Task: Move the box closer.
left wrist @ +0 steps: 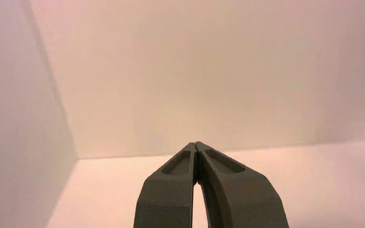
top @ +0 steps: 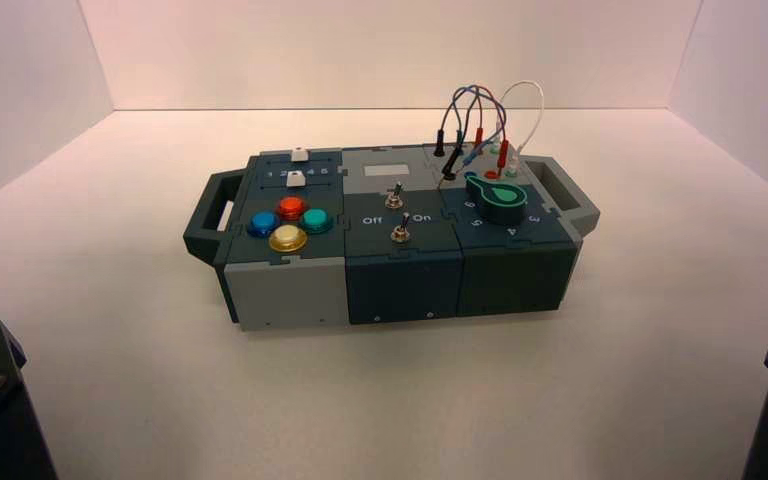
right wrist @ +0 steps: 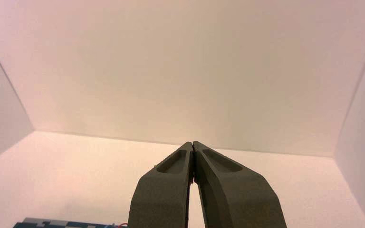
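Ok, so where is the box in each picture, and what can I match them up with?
High view: the box sits in the middle.
Left wrist view: the box isn't in it.
Right wrist view: only a bit of it peeks in along the bottom edge, left of the middle.
Shared landmark: the pale back wall, meeting the floor in all three.

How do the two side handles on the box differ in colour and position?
The left handle is dark, while the right handle is grey. The left handle sits beside the section with the four round buttons; the right handle sits beside the section with the green dial and plugged wires. Both are open loops sticking out from the sides of the box, and neither has a gripper on it.
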Available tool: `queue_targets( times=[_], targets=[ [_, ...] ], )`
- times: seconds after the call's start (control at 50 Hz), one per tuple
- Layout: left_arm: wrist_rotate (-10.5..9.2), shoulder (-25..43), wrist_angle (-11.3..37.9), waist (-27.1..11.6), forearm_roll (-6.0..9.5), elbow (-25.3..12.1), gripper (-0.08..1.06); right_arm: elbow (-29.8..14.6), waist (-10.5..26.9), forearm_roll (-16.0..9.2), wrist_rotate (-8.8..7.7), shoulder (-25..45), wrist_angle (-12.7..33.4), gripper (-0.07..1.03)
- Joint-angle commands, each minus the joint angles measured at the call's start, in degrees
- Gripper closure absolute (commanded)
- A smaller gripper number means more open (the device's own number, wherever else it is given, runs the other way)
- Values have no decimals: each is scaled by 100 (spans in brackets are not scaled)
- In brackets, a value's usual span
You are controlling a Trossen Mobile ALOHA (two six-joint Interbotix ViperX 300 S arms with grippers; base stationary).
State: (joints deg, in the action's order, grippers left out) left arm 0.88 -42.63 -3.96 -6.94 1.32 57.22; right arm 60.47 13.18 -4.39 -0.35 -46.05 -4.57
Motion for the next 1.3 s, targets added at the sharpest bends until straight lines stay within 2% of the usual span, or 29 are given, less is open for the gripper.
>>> queue_targets(
  times=[0.02, 0.36, 0.66, 0.96, 1.3],
  targets=[
    [18, 466, 193, -193, 0, -571, 101, -545, 114, -18, 18, 431, 281, 99],
    [9, 2074, 642, -721, 0, -1564, 101, -1617, 580, -149, 18, 2364, 1134, 99],
    [9, 3771, 905, -1028, 0, -2399, 101, -2813, 756, -202, -18, 3946, 1740, 99],
    [0, 4896, 1222, -1178, 0, -2944, 101, -3858, 932, -202, -88, 5273, 2593, 99],
    [18, 5643, 1354, -1345, 9, -3208, 101, -4087, 958, -202, -88, 6196, 2742, 99]
  ],
)
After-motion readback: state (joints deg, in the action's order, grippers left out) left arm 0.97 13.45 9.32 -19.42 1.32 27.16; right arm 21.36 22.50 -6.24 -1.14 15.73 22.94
